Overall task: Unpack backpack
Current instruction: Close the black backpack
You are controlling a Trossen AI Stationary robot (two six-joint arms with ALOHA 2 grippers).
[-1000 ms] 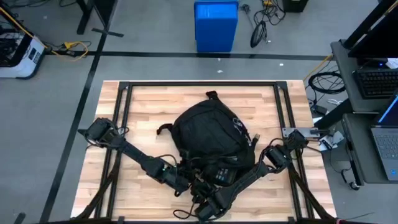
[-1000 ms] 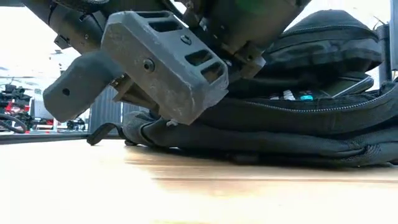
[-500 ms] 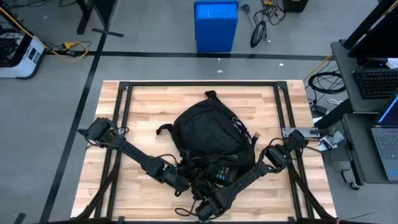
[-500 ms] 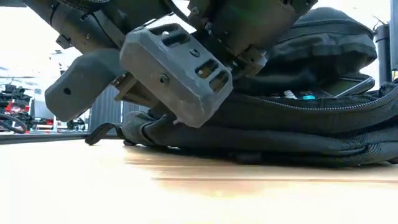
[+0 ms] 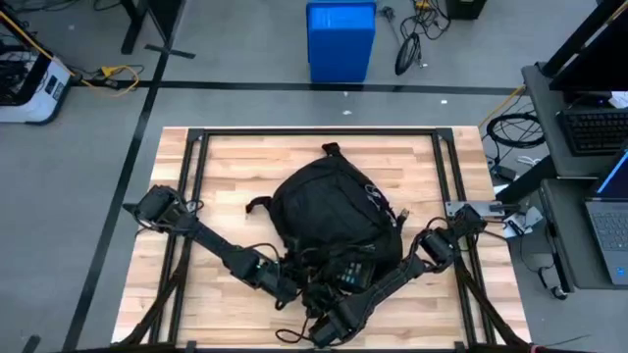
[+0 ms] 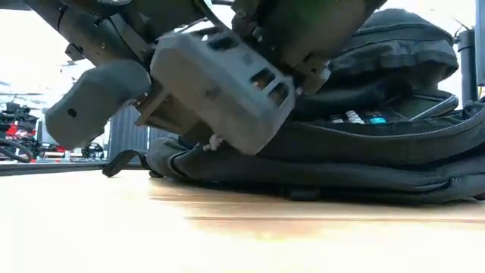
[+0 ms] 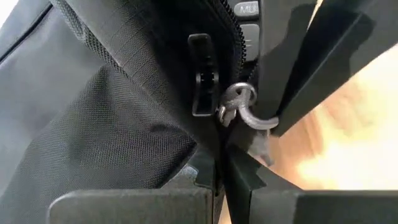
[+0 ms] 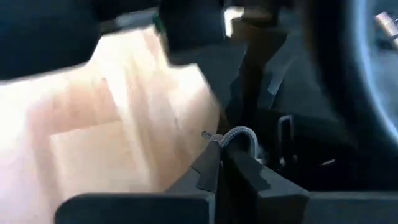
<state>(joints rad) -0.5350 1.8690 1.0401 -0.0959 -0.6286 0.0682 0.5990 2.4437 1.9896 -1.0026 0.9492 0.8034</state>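
On the table (image 5: 235, 157), the backpack (image 5: 329, 206) lies flat at centre, both arms bunched at its near edge. Nothing has been removed; the zip stands partly open. Left gripper (image 7: 219, 177) and right gripper (image 8: 219, 171) are each closed on a zipper pull. The left wrist view shows a calculator (image 6: 364, 117) inside.

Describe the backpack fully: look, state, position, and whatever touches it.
The backpack is large, black, woven fabric, rounded, lying flat mid-table on the wooden table, with a small white logo patch. Its near edge is unzipped; in the low view a gap shows button-like items inside. The left gripper is shut on a silvery zipper pull, and the right gripper on a grey cord at the opening.
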